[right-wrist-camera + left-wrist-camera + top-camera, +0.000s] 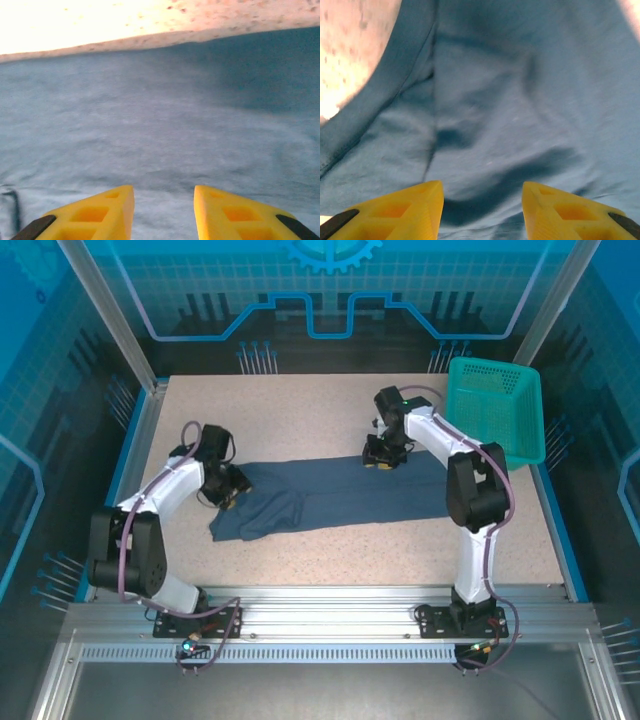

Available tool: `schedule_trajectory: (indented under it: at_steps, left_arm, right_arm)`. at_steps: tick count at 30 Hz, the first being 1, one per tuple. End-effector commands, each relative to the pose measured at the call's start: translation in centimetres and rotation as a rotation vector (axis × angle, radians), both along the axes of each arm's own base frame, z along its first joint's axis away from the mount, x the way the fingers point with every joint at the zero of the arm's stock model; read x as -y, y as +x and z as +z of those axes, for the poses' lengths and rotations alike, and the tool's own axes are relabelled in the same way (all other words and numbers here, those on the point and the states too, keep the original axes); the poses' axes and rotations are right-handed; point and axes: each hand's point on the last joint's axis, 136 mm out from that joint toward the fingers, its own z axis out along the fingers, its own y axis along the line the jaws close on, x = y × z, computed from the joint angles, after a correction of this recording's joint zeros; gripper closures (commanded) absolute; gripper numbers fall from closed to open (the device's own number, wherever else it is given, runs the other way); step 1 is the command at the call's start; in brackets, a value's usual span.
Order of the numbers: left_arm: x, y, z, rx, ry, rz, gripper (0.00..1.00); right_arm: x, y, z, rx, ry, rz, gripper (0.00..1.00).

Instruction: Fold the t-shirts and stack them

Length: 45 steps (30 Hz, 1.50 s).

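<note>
**Fold barely begun, both hands spread over the shirt**

Near edge of the desk (400, 550): bare strip, nothing stacked there. Mid-desk: the t-shirt (340, 498) lies as a long band running left to right, smoother toward the right edge, rumpled and bunched at its left end. One shirt that I can see.

My left hand (481, 185) is low over that bunched left end, fingers spread, gripping nothing; creased fabric between and beyond them. My right hand (163, 188) is farther back, at the band's far edge about mid-desk, fingers also spread and gripping nothing, with bare desk just past the hem.

Progress, my read: early. Maybe one lengthwise fold, but I can't tell. No neat packet and no stack yet.

Far right corner: teal basket (497, 405), empty, apart from the shirt. Nothing blocks me; only the left-end wrinkles need sorting.
</note>
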Motion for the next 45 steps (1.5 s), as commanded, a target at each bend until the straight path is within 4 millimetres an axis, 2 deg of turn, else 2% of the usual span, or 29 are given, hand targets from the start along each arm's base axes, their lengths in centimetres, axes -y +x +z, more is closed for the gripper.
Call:
schedule_trajectory:
  at_steps: [1, 5, 9, 17, 21, 27, 33, 38, 42, 45]
  left_arm:
    - [0.7, 0.4, -1.3, 0.027, -0.034, -0.054, 0.53]
    - [-0.1, 0.1, -2.5, -0.011, -0.002, -0.057, 0.53]
    - [-0.5, 0.0, -2.9, 0.013, 0.020, -0.063, 0.52]
    - [-0.7, 0.3, -4.1, 0.015, 0.039, -0.097, 0.58]
    - [-0.9, 0.7, -3.7, 0.049, 0.056, -0.103, 0.66]
    - [-1.1, 1.0, -3.1, 0.111, 0.069, -0.107, 0.86]
    - [-1.1, 0.0, -1.8, 0.112, 0.069, -0.094, 1.00]
    - [-1.2, -1.1, -0.6, 0.106, 0.053, -0.050, 1.00]
    - [-0.8, -0.8, 0.7, 0.136, 0.025, -0.028, 1.00]
    - [-0.7, -0.5, 0.9, 0.130, 0.018, -0.023, 1.00]
  right_arm:
    - [-1.7, -0.7, -0.9, -0.024, 0.095, 0.046, 0.63]
    - [-1.9, -1.1, -1.6, -0.051, 0.106, 0.041, 0.63]
    - [-1.9, -1.2, -1.6, -0.053, 0.111, 0.034, 0.62]
    - [-1.9, -1.3, -1.8, -0.063, 0.112, 0.032, 0.62]
    - [-2.0, -1.3, -1.8, -0.062, 0.115, 0.032, 0.62]
    - [-2.0, -1.4, -2.0, -0.068, 0.109, 0.030, 0.64]
    - [-1.7, -1.3, -2.1, -0.069, 0.096, 0.024, 0.64]
    - [-1.6, -1.3, -3.1, -0.099, 0.077, 0.011, 0.65]
    - [-0.9, -1.5, -4.3, -0.137, 0.031, -0.005, 0.65]
    - [-0.5, -1.8, -5.4, -0.171, 0.000, -0.012, 0.66]
